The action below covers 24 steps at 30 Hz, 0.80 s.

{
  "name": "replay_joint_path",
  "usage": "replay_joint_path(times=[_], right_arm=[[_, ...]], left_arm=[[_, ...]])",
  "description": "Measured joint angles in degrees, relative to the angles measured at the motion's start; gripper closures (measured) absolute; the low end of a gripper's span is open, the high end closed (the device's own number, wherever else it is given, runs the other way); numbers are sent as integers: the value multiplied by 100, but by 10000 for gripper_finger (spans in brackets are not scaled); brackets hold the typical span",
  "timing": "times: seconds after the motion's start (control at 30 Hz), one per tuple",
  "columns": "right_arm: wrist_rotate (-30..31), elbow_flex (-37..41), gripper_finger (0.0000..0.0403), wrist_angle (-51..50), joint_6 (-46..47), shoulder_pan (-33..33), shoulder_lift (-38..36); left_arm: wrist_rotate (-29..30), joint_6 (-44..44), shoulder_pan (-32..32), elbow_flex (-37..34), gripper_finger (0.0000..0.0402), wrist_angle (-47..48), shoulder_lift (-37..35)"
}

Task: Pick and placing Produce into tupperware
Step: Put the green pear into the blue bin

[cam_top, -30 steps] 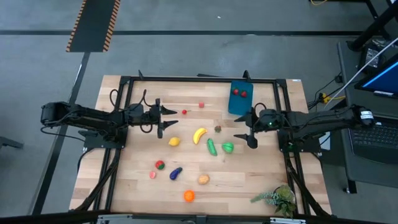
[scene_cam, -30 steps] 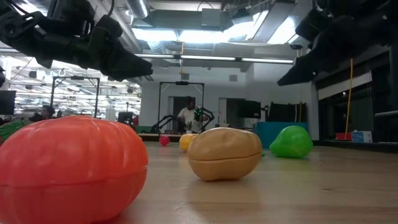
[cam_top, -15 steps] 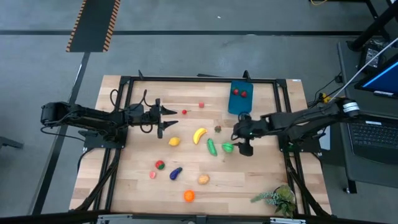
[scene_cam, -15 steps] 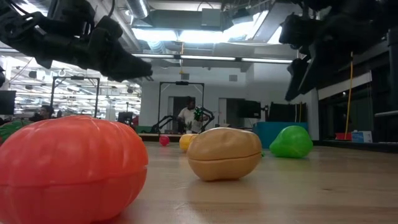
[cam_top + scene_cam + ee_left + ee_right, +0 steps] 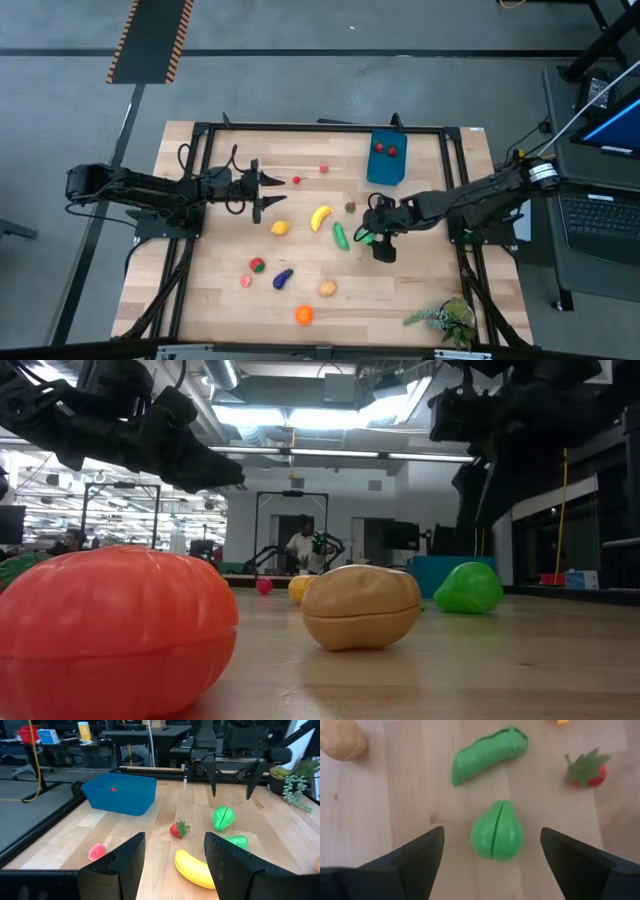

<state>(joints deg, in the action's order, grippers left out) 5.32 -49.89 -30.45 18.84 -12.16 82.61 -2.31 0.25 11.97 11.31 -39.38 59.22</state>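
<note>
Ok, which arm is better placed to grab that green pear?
The right. Its gripper hangs open directly over the green pear, which sits between its fingers in the wrist view. The left gripper waits across the table, farther from it.

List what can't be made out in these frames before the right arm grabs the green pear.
- green pear: in the high view the right gripper hangs over it and hides most of it.
- tupperware: low view shows only a strip of it behind the tan piece and the pear.
- Contents of the tupperware: high view shows two red pieces, too small to identify.
- left gripper: waits open over the table's left, holding nothing.
</note>
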Motion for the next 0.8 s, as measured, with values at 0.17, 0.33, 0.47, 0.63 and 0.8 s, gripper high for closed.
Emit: replay_joint_path(times=[0.17,0.33,0.47,0.63,0.8], right_arm=[[0,1,72,27,214,-64,263],[2,2,72,164,215,-81,518],[2,2,72,264,207,-81,756],[4,2,72,389,204,-81,1083],[4,4,72,568,199,-79,1341]], left_arm=[[-39,20,-2,0,206,71,0],[-39,31,-2,0,206,139,2],[-39,33,-2,0,206,147,2],[-39,35,-4,0,206,159,2],[-39,35,-4,0,206,199,2]])
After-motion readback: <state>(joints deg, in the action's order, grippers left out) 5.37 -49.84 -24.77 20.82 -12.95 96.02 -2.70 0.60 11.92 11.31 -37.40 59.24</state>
